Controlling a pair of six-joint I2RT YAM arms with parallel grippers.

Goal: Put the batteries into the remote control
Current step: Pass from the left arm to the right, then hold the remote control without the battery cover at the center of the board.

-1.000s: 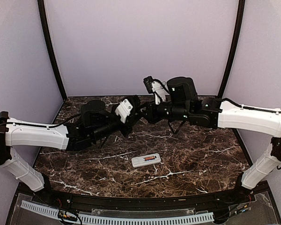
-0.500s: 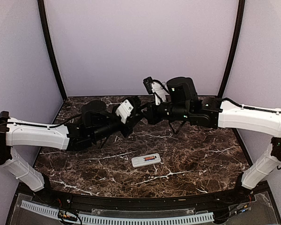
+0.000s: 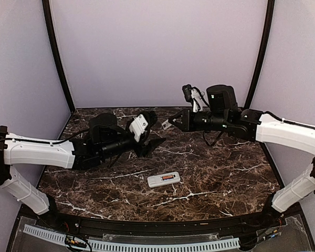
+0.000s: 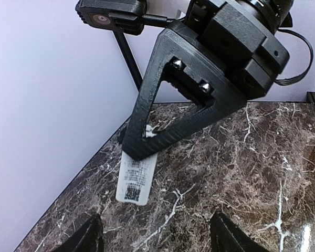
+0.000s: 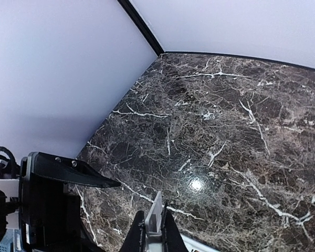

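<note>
From above, the remote control [image 3: 164, 179] lies on the bench [image 3: 226, 178], an orange battery [image 3: 168, 179] in its open bay. Beyond the remote control, the right fingers [image 3: 172, 124] pinch a whitish cover plate [image 3: 167, 125], and the left fingers [image 3: 155, 143] hang near it. Left wrist view: the left fingers gape wide, empty, facing the labelled plate. Right wrist view: the fingers are closed on the plate, seen edge-on.

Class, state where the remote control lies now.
In the top view the remote control lies on the marble table, front of centre, nearer the arm bases than the left hand and right hand, touching neither.
</note>
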